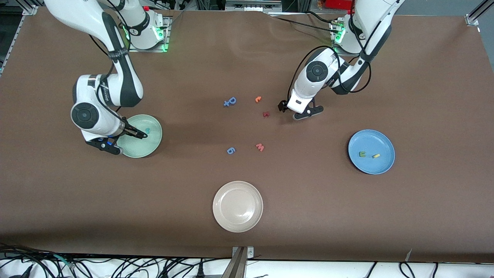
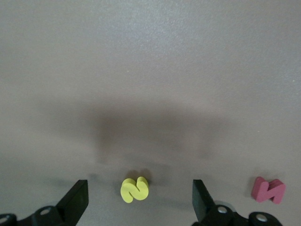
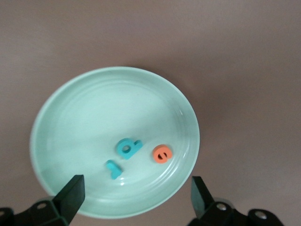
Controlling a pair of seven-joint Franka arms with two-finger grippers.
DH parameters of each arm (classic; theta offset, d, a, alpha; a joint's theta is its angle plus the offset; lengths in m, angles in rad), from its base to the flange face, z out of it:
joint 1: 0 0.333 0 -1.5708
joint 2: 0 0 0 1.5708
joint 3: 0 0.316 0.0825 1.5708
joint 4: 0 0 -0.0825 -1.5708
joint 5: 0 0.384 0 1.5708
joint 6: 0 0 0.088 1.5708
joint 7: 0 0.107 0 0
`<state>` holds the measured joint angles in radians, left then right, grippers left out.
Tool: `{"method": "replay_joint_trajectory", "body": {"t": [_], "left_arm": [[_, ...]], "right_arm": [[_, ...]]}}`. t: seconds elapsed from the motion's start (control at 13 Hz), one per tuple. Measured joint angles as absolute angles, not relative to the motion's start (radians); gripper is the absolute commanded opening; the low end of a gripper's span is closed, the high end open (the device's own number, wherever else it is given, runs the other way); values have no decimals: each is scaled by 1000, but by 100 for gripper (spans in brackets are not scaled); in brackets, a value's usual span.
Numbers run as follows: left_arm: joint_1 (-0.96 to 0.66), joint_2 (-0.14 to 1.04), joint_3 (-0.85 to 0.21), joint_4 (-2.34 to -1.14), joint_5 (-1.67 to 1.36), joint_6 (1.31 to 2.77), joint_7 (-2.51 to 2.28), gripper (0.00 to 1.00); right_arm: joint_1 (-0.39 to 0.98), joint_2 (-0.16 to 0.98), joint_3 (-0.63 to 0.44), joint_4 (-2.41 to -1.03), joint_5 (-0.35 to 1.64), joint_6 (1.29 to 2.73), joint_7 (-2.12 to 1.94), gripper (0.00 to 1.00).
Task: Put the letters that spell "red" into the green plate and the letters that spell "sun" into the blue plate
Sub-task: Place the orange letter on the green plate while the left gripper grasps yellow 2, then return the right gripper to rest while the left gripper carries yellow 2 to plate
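Observation:
The green plate (image 1: pixel 148 144) lies toward the right arm's end of the table. In it (image 3: pixel 84 117) are a teal "d" (image 3: pixel 128 147), a teal "r" (image 3: pixel 113 168) and an orange "e" (image 3: pixel 162 153). My right gripper (image 1: pixel 129 141) (image 3: pixel 136 195) hangs open just over that plate, holding nothing. The blue plate (image 1: pixel 380 141) holds a green "u" (image 1: pixel 362 154) and a small yellow bar (image 1: pixel 376 156). My left gripper (image 1: pixel 307 112) (image 2: pixel 140 195) is low over the table, open, with the yellow "s" (image 2: pixel 135 189) lying between its fingers, untouched. The arm hides this "s" in the front view.
A dark red letter (image 1: pixel 266 114) (image 2: pixel 268 189) lies beside the left gripper. An orange "c" (image 1: pixel 258 99), three blue letters (image 1: pixel 230 101) (image 1: pixel 230 150) and a pink "m" (image 1: pixel 260 147) are scattered mid-table. An off-white plate (image 1: pixel 237 224) sits nearest the front camera.

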<state>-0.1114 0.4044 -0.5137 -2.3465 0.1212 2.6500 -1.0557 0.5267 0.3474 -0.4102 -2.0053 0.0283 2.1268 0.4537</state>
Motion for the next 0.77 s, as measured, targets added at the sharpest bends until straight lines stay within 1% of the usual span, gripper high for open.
{"method": "replay_joint_trajectory", "body": {"t": [0.08,0.15,0.31,0.38,0.54,0.69,0.77], "left_arm": [[-111,406,-514,-2345,121,2653,-1056,82],[-111,408,-514,-2345,121,2660,-1057,81],[-112,419,-513,-2345,121,2673,-1058,78],[-112,422,-513,-2345,121,2674,-1059,78],[-112,430,-514,-2345,121,2674,-1060,74],[-112,435,-514,-2345,121,2676,-1069,64],[-115,437,-514,-2345,121,2677,-1073,58]], "right_arm": [[527,303,-409,-1987,28,2098,449,100],[528,260,-408,-1959,28,2060,444,100],[528,210,-408,-1876,28,1916,420,100],[528,203,-407,-1812,28,1822,386,100],[529,205,-406,-1657,28,1645,294,100],[505,208,-401,-1553,28,1577,228,100],[464,210,-371,-1532,28,1565,207,100]]}}
